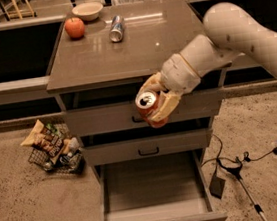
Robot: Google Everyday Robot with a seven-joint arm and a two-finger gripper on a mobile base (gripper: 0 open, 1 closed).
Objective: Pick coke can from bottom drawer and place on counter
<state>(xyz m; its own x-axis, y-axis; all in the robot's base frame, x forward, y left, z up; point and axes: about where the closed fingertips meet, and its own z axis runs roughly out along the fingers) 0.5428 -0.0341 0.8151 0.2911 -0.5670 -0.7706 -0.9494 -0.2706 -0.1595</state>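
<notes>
My gripper (153, 103) is shut on the coke can (148, 109), a red can with a silver top that faces the camera. It holds the can in the air in front of the top drawer (104, 119), just below the front edge of the counter (121, 54). The arm reaches in from the upper right. The bottom drawer (153, 191) stands pulled open below and shows nothing inside.
On the counter's far end lie a silver-blue can (115, 28) on its side, an orange-red fruit (74, 27) and a white bowl (88, 11). A basket of snack bags (52, 148) sits on the floor at left. Cables (236, 166) lie on the floor at right.
</notes>
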